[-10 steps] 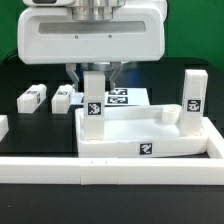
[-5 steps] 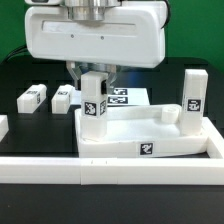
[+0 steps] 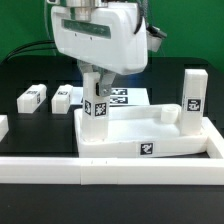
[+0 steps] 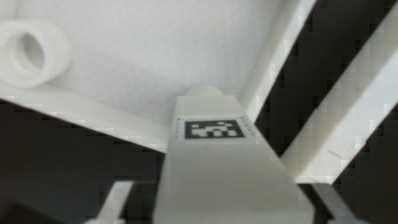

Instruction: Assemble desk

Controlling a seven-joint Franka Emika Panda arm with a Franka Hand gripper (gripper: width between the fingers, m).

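The white desk top [image 3: 140,128] lies upside down on the black table. One white tagged leg [image 3: 192,95] stands upright in its corner on the exterior view's right. My gripper [image 3: 97,84] is shut on a second tagged leg [image 3: 97,103], which stands upright at the top's corner on the exterior view's left. In the wrist view this leg [image 4: 217,160] runs between my fingers [image 4: 121,205] toward the desk top [image 4: 160,60], with a round corner socket [image 4: 27,52] off to one side. Two more legs [image 3: 33,97] [image 3: 63,97] lie loose on the table.
The marker board [image 3: 127,97] lies flat behind the desk top. A long low white border wall [image 3: 110,168] runs along the front. A white part [image 3: 3,125] shows at the edge on the exterior view's left.
My hand has turned about its vertical axis and now sits skewed. The held leg has turned with it at the corner.
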